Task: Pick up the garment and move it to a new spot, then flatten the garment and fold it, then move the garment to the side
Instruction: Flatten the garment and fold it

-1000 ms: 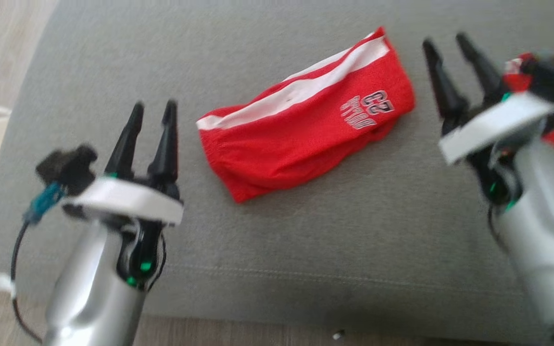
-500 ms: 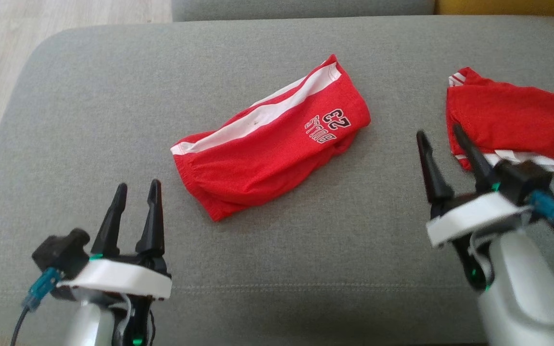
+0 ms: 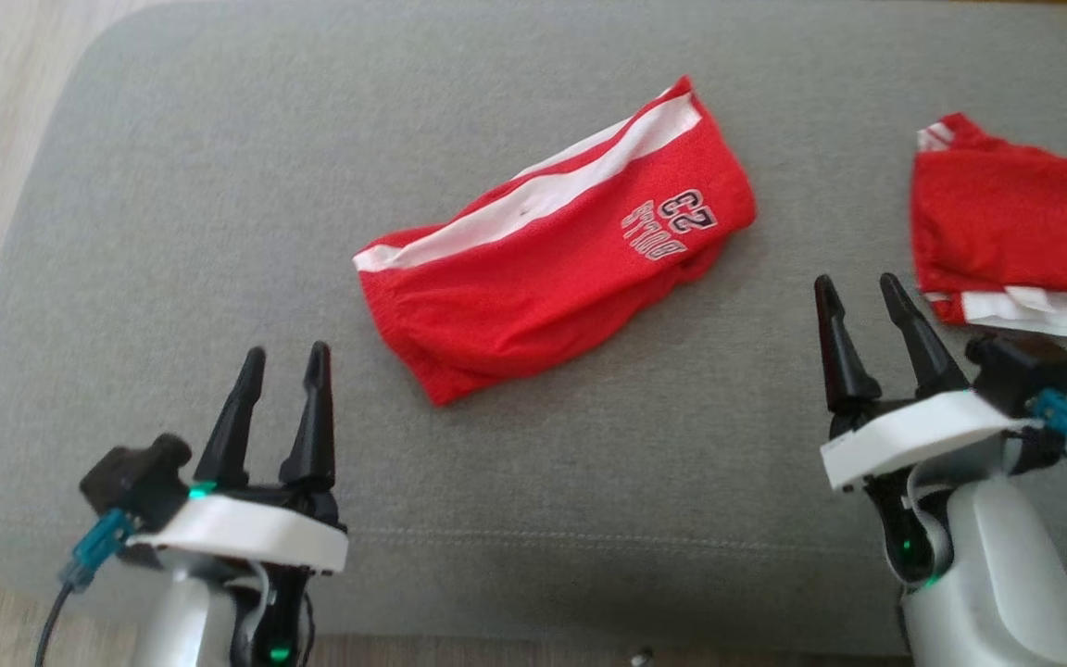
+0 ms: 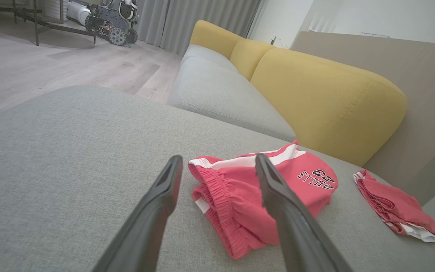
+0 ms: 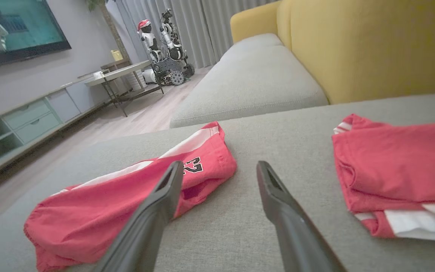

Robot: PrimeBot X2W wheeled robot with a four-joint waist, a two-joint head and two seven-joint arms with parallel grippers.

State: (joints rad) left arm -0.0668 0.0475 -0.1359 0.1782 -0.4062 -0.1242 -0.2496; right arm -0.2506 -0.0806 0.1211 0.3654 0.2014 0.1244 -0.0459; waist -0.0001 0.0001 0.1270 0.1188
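Head view: the red shorts (image 3: 557,250) lie folded in the middle of the grey cushion (image 3: 219,185), slanting from near-left to far-right, white stripe on the far edge. My left end effector (image 3: 286,352) hangs near-left, fingers apart and holding nothing. The right end effector (image 3: 856,281) is near-right, also spread and empty. A second red garment (image 3: 1015,222) sits far right.

Left wrist view: the shorts are just beyond the spread fingers, elastic waistband nearest, with a yellow sofa back (image 4: 315,87) behind.

Right wrist view: shorts to the left of the fingers, second garment to the right.
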